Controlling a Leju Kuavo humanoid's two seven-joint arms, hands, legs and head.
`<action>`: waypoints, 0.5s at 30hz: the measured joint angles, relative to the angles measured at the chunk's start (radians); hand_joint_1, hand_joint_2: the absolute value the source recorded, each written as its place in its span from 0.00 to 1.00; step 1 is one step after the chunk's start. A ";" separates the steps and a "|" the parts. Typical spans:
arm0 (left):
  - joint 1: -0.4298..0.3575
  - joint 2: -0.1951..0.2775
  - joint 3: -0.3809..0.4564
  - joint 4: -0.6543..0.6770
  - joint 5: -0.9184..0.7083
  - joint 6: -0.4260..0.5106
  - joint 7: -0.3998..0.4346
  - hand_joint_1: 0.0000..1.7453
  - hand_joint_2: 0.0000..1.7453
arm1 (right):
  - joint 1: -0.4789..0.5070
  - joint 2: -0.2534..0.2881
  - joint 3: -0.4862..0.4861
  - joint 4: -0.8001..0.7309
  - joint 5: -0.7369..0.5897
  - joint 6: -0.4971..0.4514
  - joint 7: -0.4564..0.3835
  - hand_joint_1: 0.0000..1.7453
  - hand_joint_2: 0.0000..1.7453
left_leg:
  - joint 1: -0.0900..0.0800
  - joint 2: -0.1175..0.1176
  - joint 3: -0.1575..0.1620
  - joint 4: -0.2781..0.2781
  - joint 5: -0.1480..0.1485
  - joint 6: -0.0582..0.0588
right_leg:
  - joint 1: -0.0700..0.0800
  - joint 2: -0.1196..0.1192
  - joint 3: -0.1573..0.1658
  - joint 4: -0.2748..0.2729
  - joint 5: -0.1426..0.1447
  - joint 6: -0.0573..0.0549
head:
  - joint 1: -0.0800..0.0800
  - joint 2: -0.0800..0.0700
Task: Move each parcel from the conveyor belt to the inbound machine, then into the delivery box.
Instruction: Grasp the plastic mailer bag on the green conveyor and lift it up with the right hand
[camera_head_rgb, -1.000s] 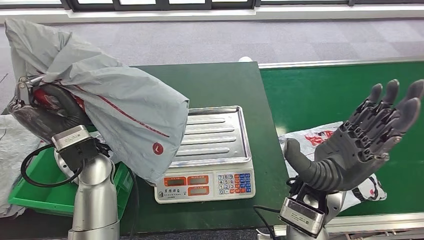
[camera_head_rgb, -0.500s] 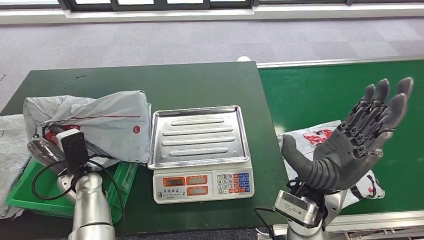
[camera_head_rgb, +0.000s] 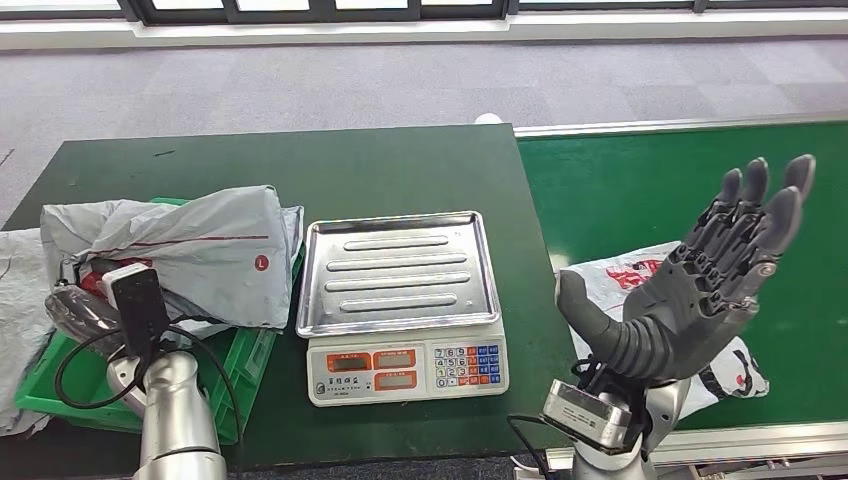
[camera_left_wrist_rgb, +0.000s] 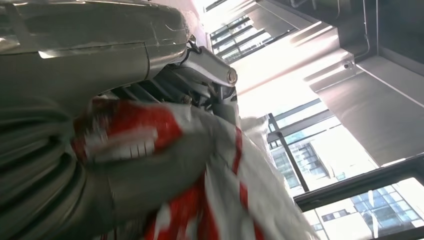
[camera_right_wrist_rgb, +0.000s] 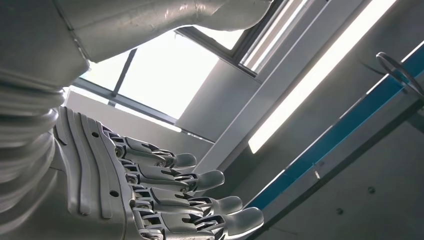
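Down into the green delivery box (camera_head_rgb: 60, 385) goes the grey parcel (camera_head_rgb: 200, 250), left robot hand (camera_head_rgb: 85, 310) clamping it; right robot hand (camera_head_rgb: 700, 290) spreading empty; release only once settled.

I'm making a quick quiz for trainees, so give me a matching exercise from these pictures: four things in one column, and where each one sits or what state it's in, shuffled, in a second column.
Things:
1. Grey plastic mailer bag
2. Steel-tray weighing scale
3. White and red printed parcel bag
4. Right robot hand

Places or states:
A. Lying on the bright green conveyor belt
B. Raised, fingers spread, holding nothing
C. Over the green plastic crate, held by the left robot hand
D. On the dark green table, tray bare

Pairs: 1-C, 2-D, 3-A, 4-B
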 joint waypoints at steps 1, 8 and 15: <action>0.000 0.000 0.003 -0.002 0.006 0.000 -0.003 0.00 1.00 | 0.000 0.000 0.000 0.001 -0.002 0.000 0.000 0.00 1.00 | 0.000 0.000 0.000 0.000 0.000 0.000 | 0.000 0.000 0.000 0.000 0.000 0.000 | 0.000 0.000; 0.017 0.000 0.004 -0.038 0.060 0.000 -0.016 0.00 1.00 | 0.001 0.000 0.000 0.021 -0.004 0.000 0.003 0.00 1.00 | 0.000 0.000 0.000 0.000 0.000 0.000 | 0.000 0.000 -0.001 0.000 0.000 0.000 | 0.000 0.000; 0.024 0.000 -0.001 -0.065 0.082 0.000 -0.018 0.00 1.00 | 0.001 0.000 -0.003 0.028 0.015 0.000 0.029 0.00 1.00 | 0.000 0.000 0.000 0.000 0.000 0.000 | 0.000 0.000 -0.001 0.000 0.000 0.000 | 0.000 0.000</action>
